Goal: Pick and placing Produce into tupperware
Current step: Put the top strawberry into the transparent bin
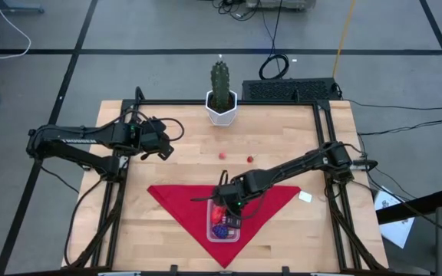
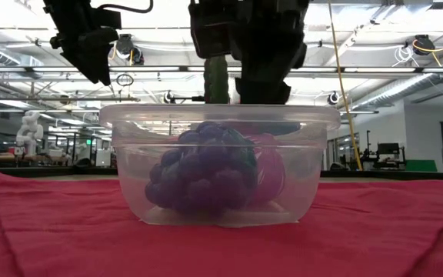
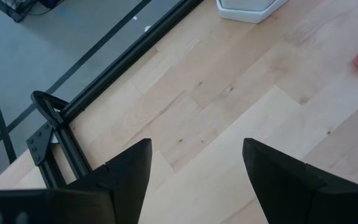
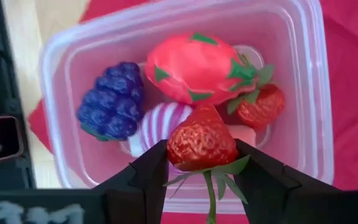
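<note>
Right gripper [image 4: 202, 163] is over the tupperware [image 4: 303, 81], fingers [image 4: 145, 177] clamped on a red strawberry [image 4: 201, 143] with its green stem hanging down between them. The tupperware sits on the red cloth [image 1: 176, 201] near the table's [image 1: 282, 146] front edge, about midway along it. Inside it: a pink dragon fruit [image 4: 194, 68], a dark purple grape bunch [image 4: 112, 99], a purple-white striped piece [image 4: 160, 121] and a second strawberry [image 4: 263, 106] (tucked against the far wall). From the low view, the grapes [image 2: 202, 173] press against the clear side. Two small red pieces [image 1: 222, 155] [image 1: 249, 159] lie on bare wood mid-table, beyond the cloth. Left gripper [image 3: 194, 177] hangs above the table's back-left area, fingers apart, nothing between them. The cactus [image 1: 220, 80] stands at the back edge.
</note>
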You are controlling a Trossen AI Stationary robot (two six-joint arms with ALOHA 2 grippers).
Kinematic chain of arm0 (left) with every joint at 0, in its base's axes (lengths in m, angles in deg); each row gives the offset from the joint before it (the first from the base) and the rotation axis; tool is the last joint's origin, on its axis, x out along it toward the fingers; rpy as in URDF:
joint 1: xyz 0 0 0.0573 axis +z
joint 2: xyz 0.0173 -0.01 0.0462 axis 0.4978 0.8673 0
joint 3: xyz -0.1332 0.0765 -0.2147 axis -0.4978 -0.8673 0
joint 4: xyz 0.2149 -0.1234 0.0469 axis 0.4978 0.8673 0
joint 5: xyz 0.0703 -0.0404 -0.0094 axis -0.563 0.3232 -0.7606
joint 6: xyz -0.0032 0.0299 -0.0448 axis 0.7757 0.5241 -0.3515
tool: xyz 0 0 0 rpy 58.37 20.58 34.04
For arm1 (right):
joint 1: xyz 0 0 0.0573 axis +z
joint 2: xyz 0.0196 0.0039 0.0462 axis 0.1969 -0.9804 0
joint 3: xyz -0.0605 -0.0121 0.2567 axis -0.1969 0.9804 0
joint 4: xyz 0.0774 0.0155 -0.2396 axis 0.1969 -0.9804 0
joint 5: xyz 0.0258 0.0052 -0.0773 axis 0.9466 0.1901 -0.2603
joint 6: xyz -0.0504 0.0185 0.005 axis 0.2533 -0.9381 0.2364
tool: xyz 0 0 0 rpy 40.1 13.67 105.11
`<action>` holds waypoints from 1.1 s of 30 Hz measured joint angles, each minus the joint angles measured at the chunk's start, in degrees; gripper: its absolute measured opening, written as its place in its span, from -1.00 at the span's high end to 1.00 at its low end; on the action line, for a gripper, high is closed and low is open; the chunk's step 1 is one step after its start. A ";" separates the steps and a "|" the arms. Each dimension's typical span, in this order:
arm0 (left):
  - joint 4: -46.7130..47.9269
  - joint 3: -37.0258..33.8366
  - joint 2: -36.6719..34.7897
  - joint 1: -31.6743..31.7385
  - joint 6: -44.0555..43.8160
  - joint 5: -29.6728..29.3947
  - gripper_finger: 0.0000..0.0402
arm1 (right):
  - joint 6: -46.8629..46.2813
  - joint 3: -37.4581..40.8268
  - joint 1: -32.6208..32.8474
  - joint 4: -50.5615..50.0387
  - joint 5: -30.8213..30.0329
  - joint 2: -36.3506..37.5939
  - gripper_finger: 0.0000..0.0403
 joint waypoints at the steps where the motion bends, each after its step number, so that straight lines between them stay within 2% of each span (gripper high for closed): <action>1: 0.00 0.00 -0.02 0.00 0.00 -0.02 -0.28 | 0.00 0.02 0.00 -0.26 -0.02 -0.02 0.22; 33: 0.00 0.00 -0.01 0.00 0.07 -0.17 -0.28 | 1.47 0.07 0.15 0.08 -0.05 0.00 0.20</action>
